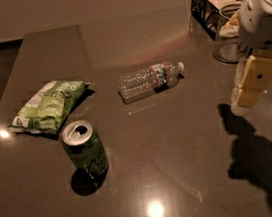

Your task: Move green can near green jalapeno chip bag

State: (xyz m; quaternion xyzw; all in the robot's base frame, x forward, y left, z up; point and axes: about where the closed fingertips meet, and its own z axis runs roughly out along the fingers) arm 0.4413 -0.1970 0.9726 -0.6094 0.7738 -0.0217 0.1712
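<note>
Camera view: one dark grey, glossy desk [184, 164] carries all the items observed.

Count of task items: one small dark green metal drink can with lighter green markings and a silver top [85, 149]; one flat, crinkled light green and white chip bag [50, 106].

The green can stands upright in the left front part of the desk, its pull-tab opening facing up. It sits just beside the near right corner of the chip bag; whether the two touch cannot be told. The can casts a dark shadow toward the front left. The chip bag lies flat, its long side running diagonally from front left to back right.

Other items: one clear plastic bottle with a white cap [150, 81] lies on its side near the middle of the desk, cap pointing right, well apart from the can. One black wire basket [201, 8] stands at the far right corner with contents that cannot be identified. One clear glass container [225, 42] stands just in front of the basket.

One gripper [245, 96], cream-coloured below a white arm housing [262, 17], hangs above the right side of the desk, well apart from the can and the chip bag. The gripper is released. Its shadow falls on the desk below it.

Two bright light reflections show on the desk surface.
</note>
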